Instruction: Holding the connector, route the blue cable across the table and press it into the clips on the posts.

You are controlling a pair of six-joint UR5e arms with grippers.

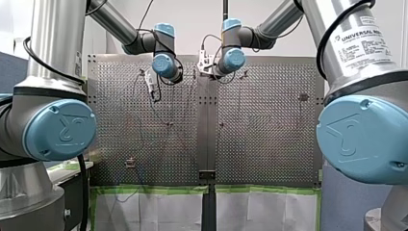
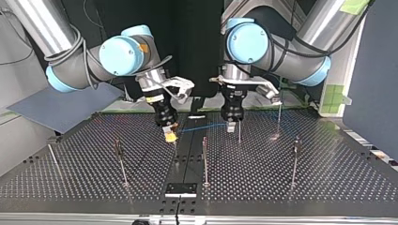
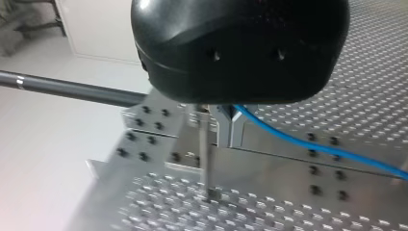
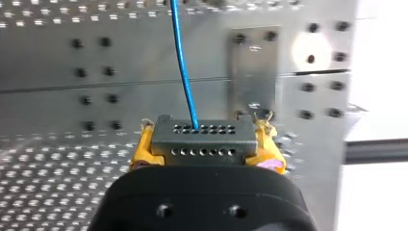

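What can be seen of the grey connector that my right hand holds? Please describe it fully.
The connector is a dark grey, flat rectangular block, plastic by its look, with two rows of small round holes in its face and a small tab at each far corner. My right hand is shut on it, with the yellow pads pressing on its two short ends. The blue cable leaves one hole of the far row and runs ahead over the perforated table.

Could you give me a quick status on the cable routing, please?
Right gripper shut on connector. Left gripper shut on cable, strung between them. Post close beside left gripper.
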